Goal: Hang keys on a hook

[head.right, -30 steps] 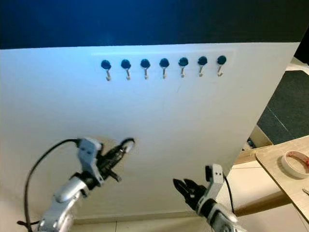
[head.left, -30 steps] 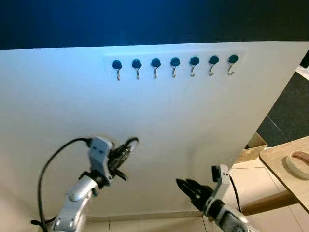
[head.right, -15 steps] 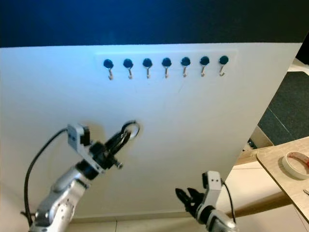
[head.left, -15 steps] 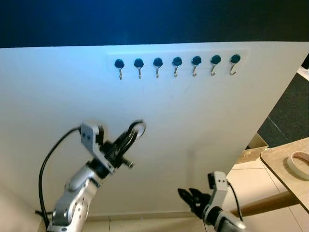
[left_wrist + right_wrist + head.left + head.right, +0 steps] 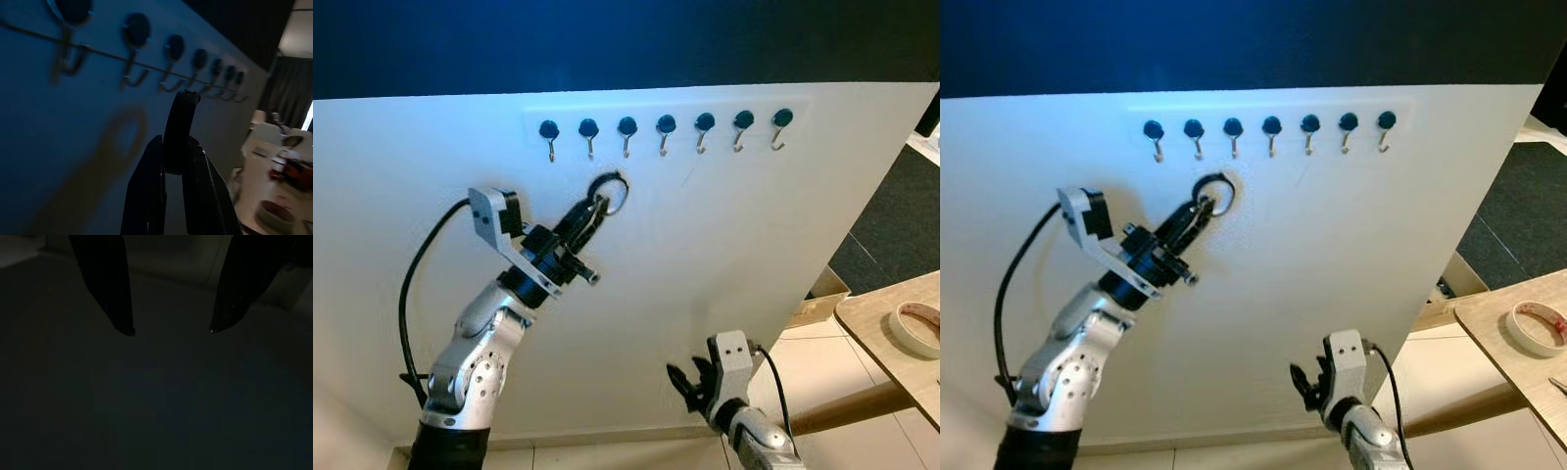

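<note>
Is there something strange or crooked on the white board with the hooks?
Nothing stands out. The seven hooks sit in an even row on the white board, all bare. The left gripper holds the key ring just below them, not yet hung. The right gripper hangs idle low down.

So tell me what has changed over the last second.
The left claw has climbed the white board, carrying the dark key ring up to just below the row of blue-capped metal hooks, its grip unchanged. The right claw has turned in place and stayed open. The ring is not yet hooked.
</note>
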Robot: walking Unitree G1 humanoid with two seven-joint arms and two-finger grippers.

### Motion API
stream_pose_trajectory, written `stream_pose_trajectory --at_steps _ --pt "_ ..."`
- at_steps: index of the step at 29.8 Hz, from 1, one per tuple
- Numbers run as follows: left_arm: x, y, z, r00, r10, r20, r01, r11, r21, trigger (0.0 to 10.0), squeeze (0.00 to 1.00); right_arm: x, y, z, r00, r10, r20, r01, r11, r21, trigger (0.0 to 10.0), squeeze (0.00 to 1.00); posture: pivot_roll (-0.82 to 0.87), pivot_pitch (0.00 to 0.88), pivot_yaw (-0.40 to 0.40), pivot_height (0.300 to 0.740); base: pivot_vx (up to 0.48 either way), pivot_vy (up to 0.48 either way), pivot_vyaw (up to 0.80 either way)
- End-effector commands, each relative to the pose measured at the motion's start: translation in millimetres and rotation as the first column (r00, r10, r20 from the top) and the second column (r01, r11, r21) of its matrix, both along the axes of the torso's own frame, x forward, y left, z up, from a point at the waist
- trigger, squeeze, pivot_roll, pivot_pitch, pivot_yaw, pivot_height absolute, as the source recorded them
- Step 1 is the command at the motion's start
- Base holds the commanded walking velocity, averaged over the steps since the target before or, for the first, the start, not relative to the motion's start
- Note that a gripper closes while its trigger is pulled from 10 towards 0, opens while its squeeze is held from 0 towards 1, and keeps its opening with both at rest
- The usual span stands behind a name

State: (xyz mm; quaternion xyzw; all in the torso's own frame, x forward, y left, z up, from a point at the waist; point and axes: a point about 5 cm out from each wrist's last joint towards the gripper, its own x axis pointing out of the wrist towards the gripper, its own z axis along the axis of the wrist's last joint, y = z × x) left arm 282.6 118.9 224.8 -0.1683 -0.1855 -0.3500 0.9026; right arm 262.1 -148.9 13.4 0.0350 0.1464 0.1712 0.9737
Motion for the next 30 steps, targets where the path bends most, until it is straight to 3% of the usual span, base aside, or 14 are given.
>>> stream_pose_trajectory --at_steps 1,10,20,23,26,30 --pt "2.6 1.1 7 0.999 0.028 0.031 -0.028 1.0 -0.014 10.0 0.0 4.4 4.8 7 0.998 0.016 0.059 -0.015 1.0 -0.02 10.0 0.0 0.04 0.054 0.009 0.74 0.0 0.0 0.0" --pt "2.4 2.2 18 0.997 0.045 0.061 -0.043 0.998 -0.043 10.0 0.0 2.8 10.5 4 0.995 0.066 0.07 -0.064 0.997 -0.04 10.0 0.0 0.04 0.053 0.009 0.74 0.0 0.0 0.0" --pt "3.0 1.2 25 0.996 0.041 0.075 -0.038 0.998 -0.05 10.0 0.0 1.2 27.6 23 0.966 0.148 0.21 -0.16 0.986 0.041 10.0 0.0 0.04 0.055 0.011 0.74 0.0 0.0 0.0" --pt "2.3 -0.7 25 0.997 0.026 0.073 -0.023 0.998 -0.051 10.0 0.0 -0.2 37.2 36 0.938 0.2 0.282 -0.226 0.972 0.062 10.0 0.0 0.04 0.055 0.012 0.74 0.0 0.0 0.0" --pt "1.2 -3.3 23 0.998 0.005 0.057 -0.003 0.999 -0.047 10.0 0.0 -4.5 51.8 56 0.879 0.294 0.375 -0.332 0.942 0.04 10.0 0.0 0.04 0.058 0.013 0.74 0.0 0.0 0.0" --pt "0.1 -6.4 20 0.999 -0.018 0.044 0.02 0.999 -0.037 10.0 0.0 -4.4 57.6 64 0.857 0.322 0.402 -0.367 0.929 0.038 10.0 0.0 0.04 0.057 0.015 0.74 0.0 0.0 0.0"
